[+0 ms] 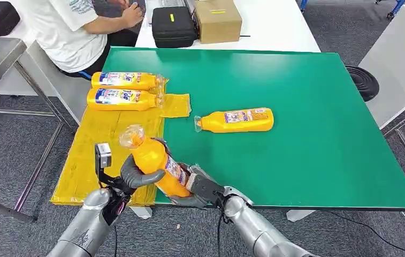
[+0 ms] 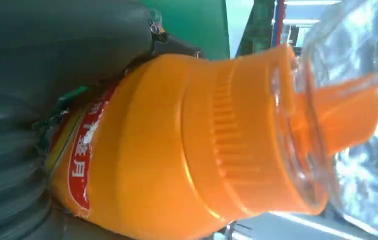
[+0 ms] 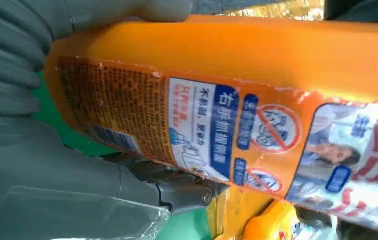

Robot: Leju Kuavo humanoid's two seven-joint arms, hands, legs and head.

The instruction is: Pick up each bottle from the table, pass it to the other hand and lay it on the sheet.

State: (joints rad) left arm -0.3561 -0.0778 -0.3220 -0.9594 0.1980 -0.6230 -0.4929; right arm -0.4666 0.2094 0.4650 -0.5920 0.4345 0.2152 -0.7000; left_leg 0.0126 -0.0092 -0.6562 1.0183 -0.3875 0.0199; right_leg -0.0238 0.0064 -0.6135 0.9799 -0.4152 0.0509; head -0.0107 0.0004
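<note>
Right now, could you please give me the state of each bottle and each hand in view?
held bottle: tilted, cap up, off the table, gripped by both hands
left hand: fingers wrapped around the held bottle's upper body
right hand: grips the held bottle's base
two bottles on the yellow sheet: lying flat, side by side
bottle on the green table: lying flat, untouched

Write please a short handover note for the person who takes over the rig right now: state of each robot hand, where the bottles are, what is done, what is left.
Left robot hand: wraps the upper body of the held bottle.
Right robot hand: grips the same bottle's base. The handover is under way, over the table's near edge.
Done: two bottles lie on the yellow sheet.
Left: finish the pass and lay the held bottle on the sheet, then the last bottle, lying on the green table.
</note>
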